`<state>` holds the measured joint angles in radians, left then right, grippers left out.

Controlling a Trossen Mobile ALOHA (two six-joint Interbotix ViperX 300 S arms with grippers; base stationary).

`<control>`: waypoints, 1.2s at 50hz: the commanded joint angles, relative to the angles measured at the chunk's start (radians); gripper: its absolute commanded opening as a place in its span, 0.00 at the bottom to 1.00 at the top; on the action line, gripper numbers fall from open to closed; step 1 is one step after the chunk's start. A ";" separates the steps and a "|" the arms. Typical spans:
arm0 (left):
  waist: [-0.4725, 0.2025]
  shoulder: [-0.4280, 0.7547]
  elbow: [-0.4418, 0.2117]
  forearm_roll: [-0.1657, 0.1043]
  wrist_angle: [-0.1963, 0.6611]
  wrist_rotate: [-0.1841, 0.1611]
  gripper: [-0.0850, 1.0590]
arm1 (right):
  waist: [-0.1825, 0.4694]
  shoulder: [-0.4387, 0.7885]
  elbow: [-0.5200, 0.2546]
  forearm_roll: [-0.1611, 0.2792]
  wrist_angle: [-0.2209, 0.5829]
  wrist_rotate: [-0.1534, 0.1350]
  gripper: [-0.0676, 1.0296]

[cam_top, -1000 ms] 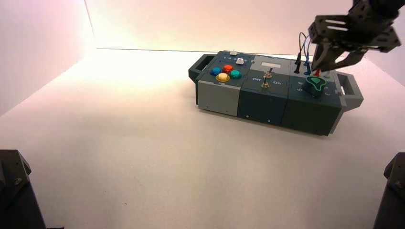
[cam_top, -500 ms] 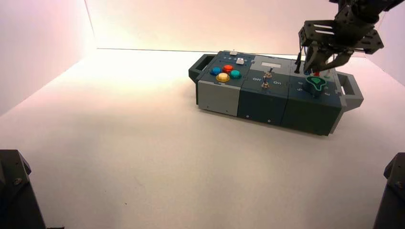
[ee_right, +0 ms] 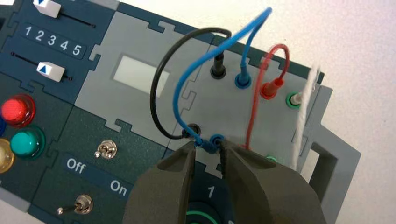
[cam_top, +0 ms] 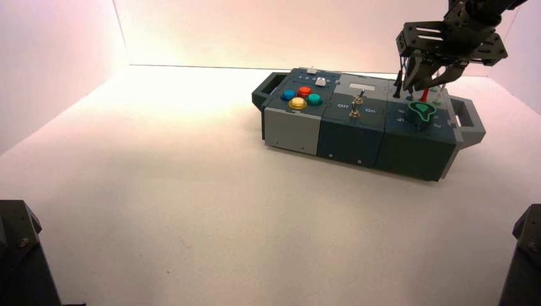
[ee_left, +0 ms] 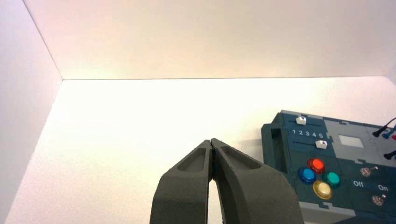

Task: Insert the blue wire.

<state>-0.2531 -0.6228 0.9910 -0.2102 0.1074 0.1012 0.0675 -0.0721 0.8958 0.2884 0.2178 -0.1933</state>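
- Resting with its fingers pinched together on nothing, the left gripper (ee_left: 211, 140) points over the table to the left of the box, where we expect little trouble.
- Nearest the action on the box, the green knob (cam_top: 421, 113) could be bumped, we think, should the right arm dip too low.
- Beyond it, the right gripper (ee_right: 208, 145) stands spread over the near row of sockets, the plug (ee_right: 208, 147) of the blue wire (ee_right: 186, 77) between its fingers, unclenched; a lopsided close could tip it.
- Just beside the plug sits the near blue socket (ee_right: 217, 138); pressing down off-line would, we judge, jam it on the rim.
- Flanking loops, black wire (ee_right: 156, 88) and red wire (ee_right: 255, 100), could snag a finger.
- Farthest, the loop's other end sits in the far blue socket (ee_right: 243, 86); a hard tug might free it.
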 commanded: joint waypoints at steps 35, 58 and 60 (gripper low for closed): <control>0.002 0.017 -0.041 0.002 -0.011 0.008 0.05 | 0.003 -0.006 -0.038 -0.018 -0.009 -0.003 0.25; 0.002 0.029 -0.044 0.002 -0.011 0.008 0.05 | 0.003 -0.044 -0.026 -0.041 0.000 -0.002 0.29; 0.002 0.031 -0.044 0.003 -0.011 0.008 0.05 | 0.003 -0.049 -0.026 -0.041 0.005 -0.002 0.30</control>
<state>-0.2531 -0.5906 0.9817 -0.2102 0.1074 0.1043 0.0675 -0.0859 0.8820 0.2485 0.2209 -0.1933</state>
